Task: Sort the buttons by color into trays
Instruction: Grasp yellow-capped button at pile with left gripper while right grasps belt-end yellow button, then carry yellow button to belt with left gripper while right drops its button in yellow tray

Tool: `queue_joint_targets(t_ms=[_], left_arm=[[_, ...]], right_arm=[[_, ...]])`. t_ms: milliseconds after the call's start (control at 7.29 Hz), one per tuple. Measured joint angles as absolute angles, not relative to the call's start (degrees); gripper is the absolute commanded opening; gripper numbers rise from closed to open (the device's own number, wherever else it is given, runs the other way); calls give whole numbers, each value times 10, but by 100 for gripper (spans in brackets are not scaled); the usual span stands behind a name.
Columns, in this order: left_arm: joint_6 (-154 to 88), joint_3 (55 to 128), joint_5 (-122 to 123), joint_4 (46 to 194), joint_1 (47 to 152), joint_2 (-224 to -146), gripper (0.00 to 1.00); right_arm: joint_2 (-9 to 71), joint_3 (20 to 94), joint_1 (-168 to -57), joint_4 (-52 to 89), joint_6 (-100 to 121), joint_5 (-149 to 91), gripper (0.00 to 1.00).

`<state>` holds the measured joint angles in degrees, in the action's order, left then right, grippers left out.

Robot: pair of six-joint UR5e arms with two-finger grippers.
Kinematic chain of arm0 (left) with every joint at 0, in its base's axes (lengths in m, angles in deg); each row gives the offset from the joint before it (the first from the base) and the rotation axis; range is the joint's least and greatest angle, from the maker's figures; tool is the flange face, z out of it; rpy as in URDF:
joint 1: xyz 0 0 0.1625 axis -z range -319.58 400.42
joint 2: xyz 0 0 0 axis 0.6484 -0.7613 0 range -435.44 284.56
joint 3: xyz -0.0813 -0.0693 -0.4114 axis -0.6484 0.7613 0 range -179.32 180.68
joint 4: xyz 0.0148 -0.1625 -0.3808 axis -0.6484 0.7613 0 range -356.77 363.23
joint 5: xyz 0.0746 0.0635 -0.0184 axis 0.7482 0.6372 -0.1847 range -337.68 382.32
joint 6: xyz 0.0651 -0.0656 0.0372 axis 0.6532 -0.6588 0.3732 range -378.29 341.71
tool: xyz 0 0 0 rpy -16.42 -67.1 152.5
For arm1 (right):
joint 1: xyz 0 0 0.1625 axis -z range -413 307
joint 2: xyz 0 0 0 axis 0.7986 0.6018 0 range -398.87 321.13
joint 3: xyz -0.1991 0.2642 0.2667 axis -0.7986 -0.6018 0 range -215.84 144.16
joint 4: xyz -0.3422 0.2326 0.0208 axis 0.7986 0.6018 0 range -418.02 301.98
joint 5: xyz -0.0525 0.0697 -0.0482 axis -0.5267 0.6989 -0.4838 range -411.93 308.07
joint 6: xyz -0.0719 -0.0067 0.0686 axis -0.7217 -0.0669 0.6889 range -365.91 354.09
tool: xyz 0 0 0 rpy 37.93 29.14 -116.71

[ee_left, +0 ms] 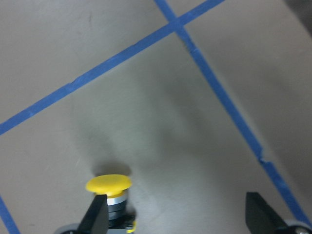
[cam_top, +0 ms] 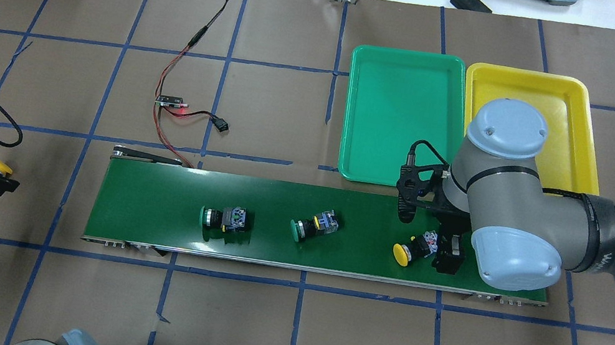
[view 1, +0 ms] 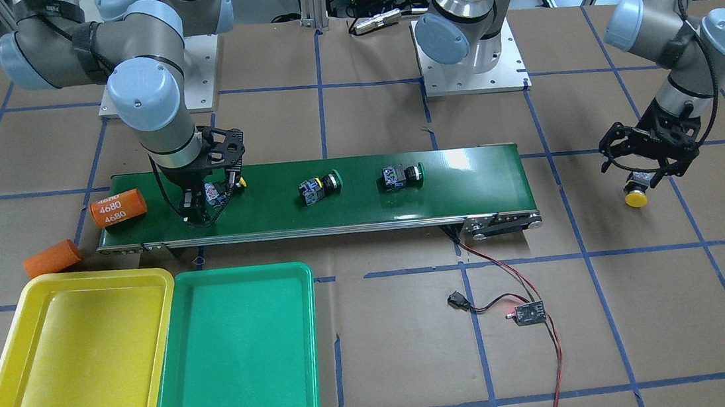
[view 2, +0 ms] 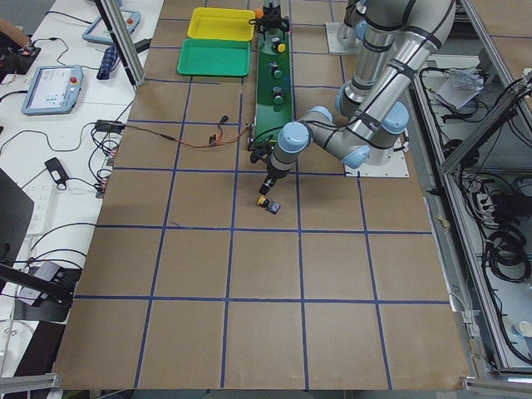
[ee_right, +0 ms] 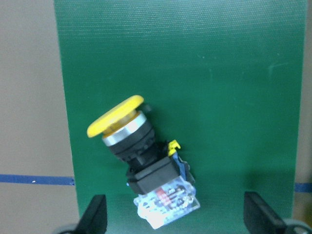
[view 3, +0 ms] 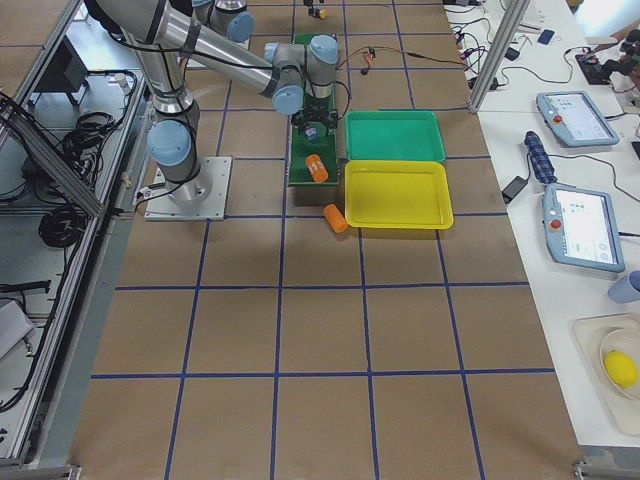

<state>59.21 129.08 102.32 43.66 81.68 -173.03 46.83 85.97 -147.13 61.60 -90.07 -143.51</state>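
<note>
- Because the left gripper (ee_left: 178, 219) has its jaws spread wide with nothing between them, and the stray yellow button (ee_left: 108, 187) sits on the table (cam_top: 230, 323) at one finger's tip instead of mid-gap, closing from here would probably shove it aside. I cannot tell whether finger and button touch.
- This button is well apart from both trays, past the opposite end of the conveyor belt (cam_top: 159, 222). A weak pinch could fail on so long a carry.
- A small circuit board (cam_top: 171, 102) with red and black wires lies on the table near the belt's left end. A low pass on that side could snag the leads.
- Two green buttons (cam_top: 224, 219) (cam_top: 314, 225) lie on their sides on the belt, apart from each other. A nudge could roll them on their round caps.
- The right gripper (ee_right: 178, 217) is also open and holds nothing. Its fingers straddle the belt yellow button (cam_top: 413, 249), which lies tilted across the gap, so squeezing it askew may twist it loose.
- The green tray (cam_top: 400, 113) and yellow tray (cam_top: 549, 95) touch along one rim, and neither shows a button. A release near that rim could land in the wrong colour.
- One orange cylinder (view 1: 117, 208) rests on the belt's end just beside the right gripper. Another (view 1: 52, 258) lies between the belt and the yellow tray's corner, where a low carry could strike it.
</note>
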Motion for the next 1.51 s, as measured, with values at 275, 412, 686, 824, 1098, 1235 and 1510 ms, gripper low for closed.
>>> queue_joint_targets(t_ms=[275,412,686,824,1098,1235,1510], left_arm=[[593,1273,1041,430,802,-1766,79],[593,1271,1043,429,794,-1777,58],[592,1272,1043,427,788,-1788,21],[593,1272,1043,426,788,-1790,16],[596,1270,1052,428,794,-1784,16],[598,1267,1063,438,811,-1773,16],[601,1252,1065,500,893,-1729,16]], right_arm=[[467,860,-1471,615,-904,-1435,57],[469,861,-1472,614,-908,-1434,47],[471,862,-1473,602,-915,-1432,8],[471,862,-1473,592,-917,-1434,0],[473,851,-1473,566,-924,-1438,0],[474,829,-1472,544,-933,-1439,0],[473,762,-1458,497,-940,-1436,0]])
